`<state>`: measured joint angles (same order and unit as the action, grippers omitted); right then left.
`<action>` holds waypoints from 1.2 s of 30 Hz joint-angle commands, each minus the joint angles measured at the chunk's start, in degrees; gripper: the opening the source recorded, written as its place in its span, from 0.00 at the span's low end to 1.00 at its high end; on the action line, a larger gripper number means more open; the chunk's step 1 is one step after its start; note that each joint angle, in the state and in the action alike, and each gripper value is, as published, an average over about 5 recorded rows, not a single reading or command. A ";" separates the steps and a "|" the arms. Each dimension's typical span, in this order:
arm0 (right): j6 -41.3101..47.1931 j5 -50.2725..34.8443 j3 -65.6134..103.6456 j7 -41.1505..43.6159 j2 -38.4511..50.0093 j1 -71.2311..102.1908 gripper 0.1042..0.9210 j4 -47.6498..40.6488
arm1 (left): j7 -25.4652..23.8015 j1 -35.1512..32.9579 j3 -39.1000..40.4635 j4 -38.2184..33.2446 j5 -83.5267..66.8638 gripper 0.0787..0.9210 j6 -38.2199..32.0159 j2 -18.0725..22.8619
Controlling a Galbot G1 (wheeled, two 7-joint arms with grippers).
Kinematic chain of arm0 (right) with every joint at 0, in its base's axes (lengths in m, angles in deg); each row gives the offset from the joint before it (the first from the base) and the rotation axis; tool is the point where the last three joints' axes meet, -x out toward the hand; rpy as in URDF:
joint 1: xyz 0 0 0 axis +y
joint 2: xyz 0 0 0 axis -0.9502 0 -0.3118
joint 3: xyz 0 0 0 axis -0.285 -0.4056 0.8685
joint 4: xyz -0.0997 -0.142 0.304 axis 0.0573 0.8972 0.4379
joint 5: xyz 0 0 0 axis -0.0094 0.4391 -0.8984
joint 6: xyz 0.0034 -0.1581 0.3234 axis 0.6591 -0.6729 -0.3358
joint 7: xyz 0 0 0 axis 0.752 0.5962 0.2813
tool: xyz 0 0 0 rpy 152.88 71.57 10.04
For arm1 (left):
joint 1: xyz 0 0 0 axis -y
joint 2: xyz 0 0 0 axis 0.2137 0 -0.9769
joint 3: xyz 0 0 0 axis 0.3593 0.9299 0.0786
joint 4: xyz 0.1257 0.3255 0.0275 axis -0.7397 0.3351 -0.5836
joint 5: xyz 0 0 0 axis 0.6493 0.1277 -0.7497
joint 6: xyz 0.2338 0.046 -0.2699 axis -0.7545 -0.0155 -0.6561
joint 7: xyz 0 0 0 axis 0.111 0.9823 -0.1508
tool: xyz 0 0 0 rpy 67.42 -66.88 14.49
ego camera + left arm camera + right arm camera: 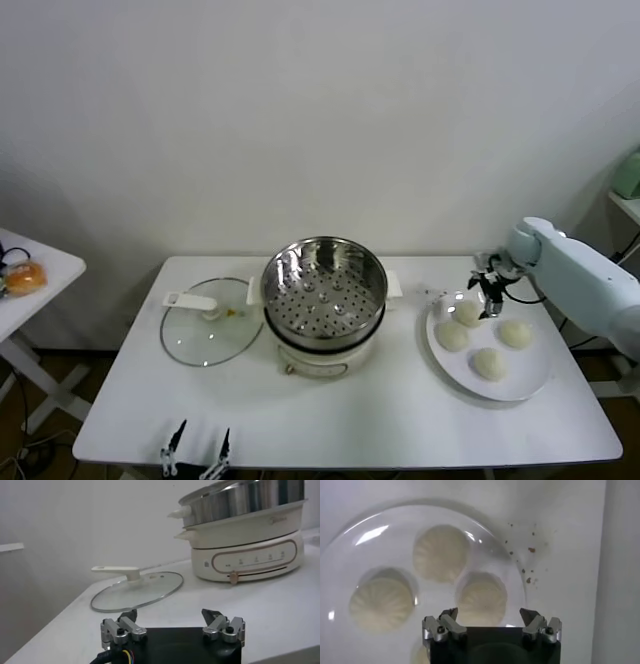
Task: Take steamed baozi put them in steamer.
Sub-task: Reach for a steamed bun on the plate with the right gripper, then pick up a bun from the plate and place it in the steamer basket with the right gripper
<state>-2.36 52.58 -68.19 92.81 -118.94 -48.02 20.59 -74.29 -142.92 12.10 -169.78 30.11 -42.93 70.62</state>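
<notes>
Four cream-white baozi lie on a white plate (527,378) at the table's right: one at the far left of the plate (467,312), others beside it (451,336), (515,334) and nearest the front (489,363). My right gripper (488,292) hovers open just above the far-left baozi. In the right wrist view that baozi (481,597) lies between the open fingers of the right gripper (489,614), not touched. The steel steamer (323,290) stands on its white base at the table's middle, its perforated tray bare. My left gripper (197,455) is parked open at the table's front edge.
The glass lid (210,322) lies flat left of the steamer, also in the left wrist view (137,590). A side table at the far left carries an orange bun-like thing (25,277). Brown crumbs (530,550) dot the table beside the plate.
</notes>
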 commanded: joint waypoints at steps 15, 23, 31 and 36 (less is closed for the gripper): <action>-0.97 4.15 3.28 0.28 -4.80 1.45 0.86 -7.19 | -0.09 -0.24 -0.31 0.29 0.66 0.88 -0.59 0.87; -1.22 5.66 3.93 0.24 -5.04 1.36 0.66 -7.83 | -0.09 -0.17 -0.76 0.36 0.67 0.88 -0.72 0.78; -1.81 3.09 1.42 0.51 -3.50 -1.63 0.62 -4.40 | 0.01 -0.34 -0.97 0.46 0.87 0.88 -0.99 0.73; -4.21 -5.67 -8.07 1.21 -0.48 -12.18 0.63 2.50 | 0.14 -0.51 -1.21 -0.09 0.91 0.88 -1.01 0.70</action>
<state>-5.51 51.96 -70.76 93.86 -120.88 -53.88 19.02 -74.17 -143.39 10.90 -169.79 31.02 -43.94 70.62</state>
